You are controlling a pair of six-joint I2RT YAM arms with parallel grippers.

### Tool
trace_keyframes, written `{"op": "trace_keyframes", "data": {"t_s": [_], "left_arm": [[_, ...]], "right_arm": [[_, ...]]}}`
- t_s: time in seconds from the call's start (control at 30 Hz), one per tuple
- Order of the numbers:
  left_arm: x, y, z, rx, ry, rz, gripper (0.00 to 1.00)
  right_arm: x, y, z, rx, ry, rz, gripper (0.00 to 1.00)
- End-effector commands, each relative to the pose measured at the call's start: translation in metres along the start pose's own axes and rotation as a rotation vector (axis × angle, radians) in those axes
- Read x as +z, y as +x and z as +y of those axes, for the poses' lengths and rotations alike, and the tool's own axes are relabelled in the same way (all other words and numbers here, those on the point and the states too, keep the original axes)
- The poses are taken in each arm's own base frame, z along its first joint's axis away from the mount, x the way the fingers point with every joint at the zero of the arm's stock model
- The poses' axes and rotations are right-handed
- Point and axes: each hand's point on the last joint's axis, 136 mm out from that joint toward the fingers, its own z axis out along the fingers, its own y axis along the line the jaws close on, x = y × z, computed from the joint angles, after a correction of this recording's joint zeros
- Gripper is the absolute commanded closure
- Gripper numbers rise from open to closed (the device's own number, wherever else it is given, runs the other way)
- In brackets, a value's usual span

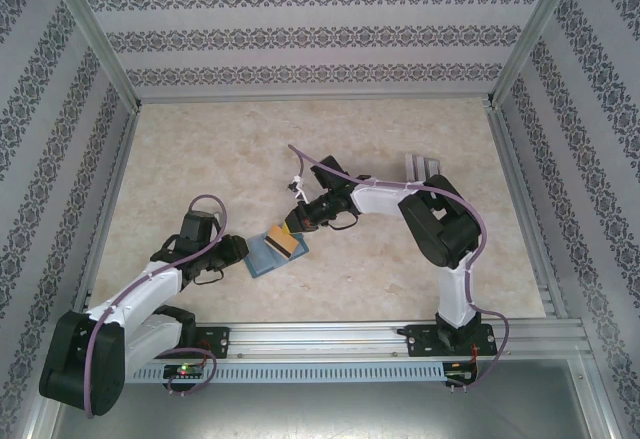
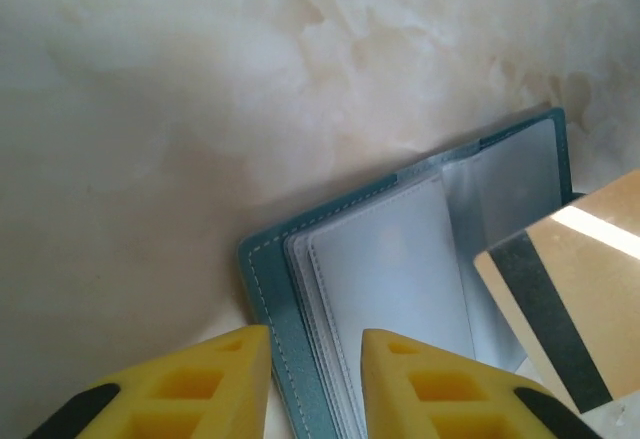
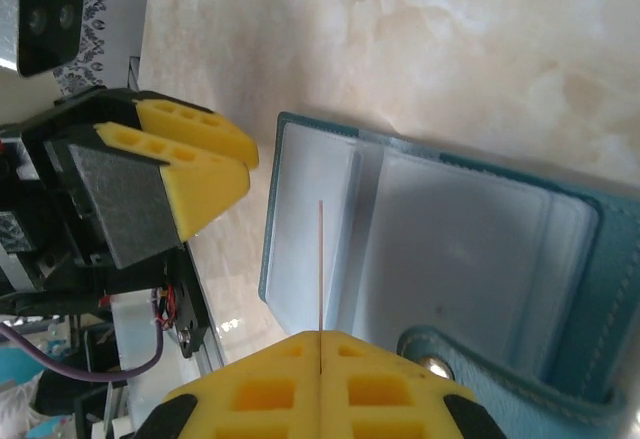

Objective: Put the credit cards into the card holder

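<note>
The teal card holder (image 1: 262, 256) lies open on the marble table, pale inner leaves up (image 2: 390, 259); its strap with the round snap button (image 3: 432, 364) lies at the right side. My right gripper (image 1: 297, 224) is shut on a gold credit card (image 2: 565, 299) with a dark stripe, held over the open leaves. The right wrist view shows the card edge-on as a thin line (image 3: 320, 269) rising from the closed fingertips (image 3: 320, 337). My left gripper (image 2: 315, 344) hovers at the holder's left edge, with its yellow fingers (image 3: 200, 154) a little apart and the cover's edge seen between them.
A clear plastic stand (image 1: 422, 166) sits at the back right, behind the right arm. An aluminium rail (image 1: 400, 334) runs along the near edge. Patterned walls enclose the table on three sides.
</note>
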Motion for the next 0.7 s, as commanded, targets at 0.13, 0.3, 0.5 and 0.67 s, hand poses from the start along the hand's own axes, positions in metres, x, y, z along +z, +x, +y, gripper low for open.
{"op": "trace_keyframes", "data": {"t_s": [0.13,0.3,0.5,0.67], "left_arm": [[0.013,0.016,0.01,-0.024,-0.056,0.116,0.75],[0.028,0.023,0.014,-0.03,-0.082,0.2,0.8],[0.035,0.027,0.016,-0.026,-0.111,0.236,0.83],[0.036,0.027,0.018,-0.017,-0.132,0.238,0.85]], "right_arm": [[0.008,-0.001,-0.008,0.019,-0.033,0.017,1.0],[0.004,0.0,-0.012,0.042,-0.045,0.013,1.0],[-0.002,-0.001,-0.016,0.048,-0.043,-0.011,1.0],[0.0,0.004,-0.023,0.067,-0.037,-0.008,1.0]]}}
